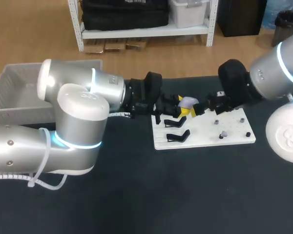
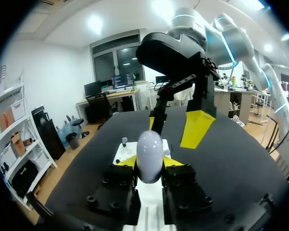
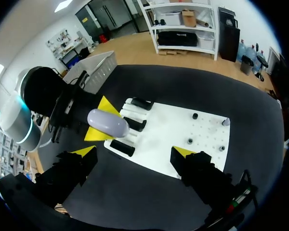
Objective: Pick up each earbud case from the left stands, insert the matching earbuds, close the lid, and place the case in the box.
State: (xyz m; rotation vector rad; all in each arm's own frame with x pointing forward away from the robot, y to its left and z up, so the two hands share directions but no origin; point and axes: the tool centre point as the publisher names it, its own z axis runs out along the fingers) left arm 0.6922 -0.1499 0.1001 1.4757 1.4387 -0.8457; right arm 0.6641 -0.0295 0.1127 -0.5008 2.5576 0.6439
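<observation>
Head view: a dark matte table top [image 1: 185,195] fills the scene. The silver left arm [image 1: 78,112] comes in from the left, and the silver right arm [image 1: 278,68] comes in from the right. Both reach toward the middle of the table.

A grey slatted plastic box [image 1: 14,87] sits at the table's far left corner, behind the left arm. A flat white rectangular board [image 1: 210,139] lies on the table between the arms. Black angled stands [image 1: 178,135] sit on its left part.

The left gripper [image 2: 149,161] clamps both yellow tips against the sides of a glossy pale lilac-grey, egg-shaped earbud case [image 2: 149,154]. The case lies on its side between the fingers, raised above the board's left part near the stands. Its shell looks smooth and rounded, with a soft highlight.

The right gripper [image 3: 134,151] hovers over the board facing the left one. Its fingers are spread wide and grip nothing, and the case [image 3: 108,122] lies ahead of them.

Small dark pegs [image 3: 189,140] dot the board's right part. A tiny pale piece [image 1: 224,133] sits among them, too small to identify.
</observation>
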